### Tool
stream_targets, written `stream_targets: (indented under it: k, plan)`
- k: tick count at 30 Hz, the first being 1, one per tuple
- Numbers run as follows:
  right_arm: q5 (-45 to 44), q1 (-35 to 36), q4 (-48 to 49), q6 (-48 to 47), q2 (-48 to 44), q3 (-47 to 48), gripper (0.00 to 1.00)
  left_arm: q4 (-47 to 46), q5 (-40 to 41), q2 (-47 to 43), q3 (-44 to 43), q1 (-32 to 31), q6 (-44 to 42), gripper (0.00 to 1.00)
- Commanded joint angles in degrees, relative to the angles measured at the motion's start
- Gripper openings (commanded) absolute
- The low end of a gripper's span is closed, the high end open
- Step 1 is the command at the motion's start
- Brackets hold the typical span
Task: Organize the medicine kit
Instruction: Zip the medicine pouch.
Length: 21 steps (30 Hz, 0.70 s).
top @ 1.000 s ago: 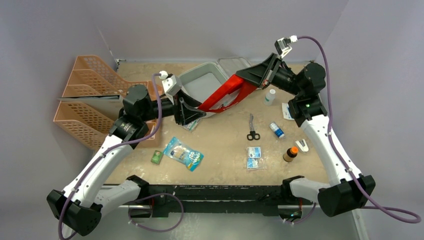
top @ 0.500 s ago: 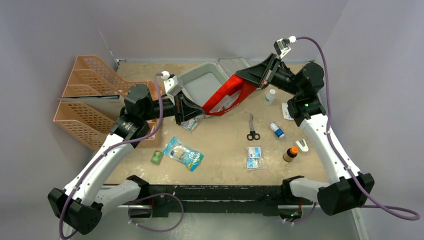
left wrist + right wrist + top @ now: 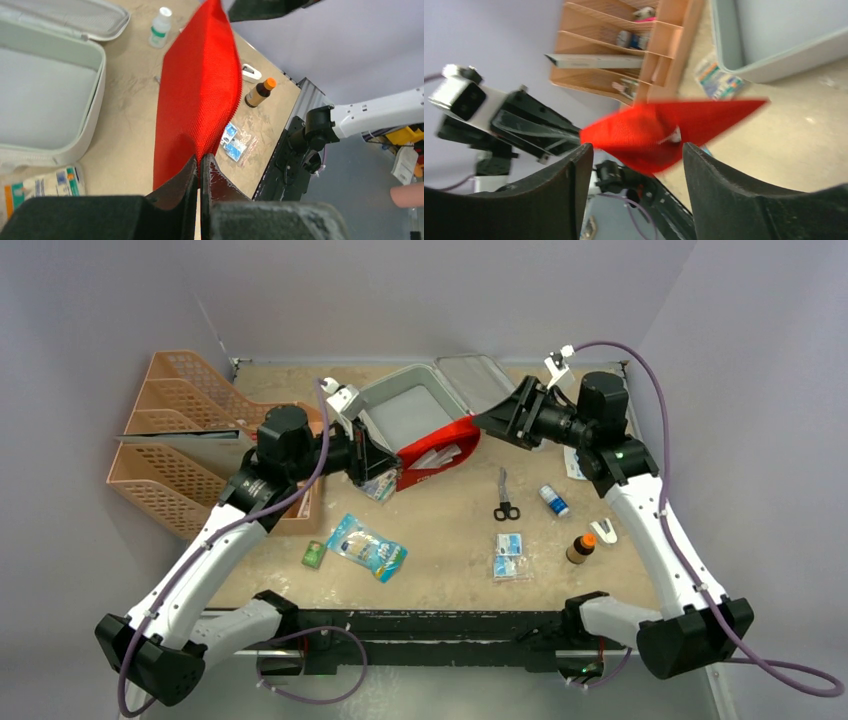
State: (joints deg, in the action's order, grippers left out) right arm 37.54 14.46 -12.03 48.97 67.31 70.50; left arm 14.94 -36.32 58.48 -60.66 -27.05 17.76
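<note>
Left gripper (image 3: 200,167) clamps red pouch (image 3: 197,85) corner, holds it by open medicine kit (image 3: 408,412), likely for packing. Right gripper (image 3: 634,150) wide, empty.

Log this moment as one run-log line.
left gripper: shut on red pouch | right gripper: open, by pouch's other end | medicine kit: lid open, pouch not inside

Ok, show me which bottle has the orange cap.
The small brown bottle, standing upright. The other upright one, the white bottle, has a white cap and a green label.
</note>
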Motion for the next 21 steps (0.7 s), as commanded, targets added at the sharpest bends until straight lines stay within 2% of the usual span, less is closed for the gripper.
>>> stream_targets:
  k: [1,5,9,17,21]
  plan:
    - [-6.0,0.6,-11.8,-11.2,-3.2,2.3,0.70,5.1,6.8,0.6,-4.1,-0.1,5.8,0.00]
    - [-11.9,3.5,-18.3,-15.5,-3.4,4.8,0.70,7.4,9.9,1.5,-5.0,-0.1,9.1,0.00]
    - [-17.3,10.3,-20.2,-18.0,-3.3,7.3,0.68,10.4,10.5,3.3,-7.1,-0.1,11.9,0.00]
    - [-20.2,25.7,-11.2,-22.6,-0.6,5.3,0.49,13.0,11.7,5.4,-10.1,-0.1,17.0,0.00]
    - [-23.8,31.2,-6.0,-25.2,1.2,4.7,0.47,14.2,12.6,6.1,-10.5,-0.1,18.5,0.00]
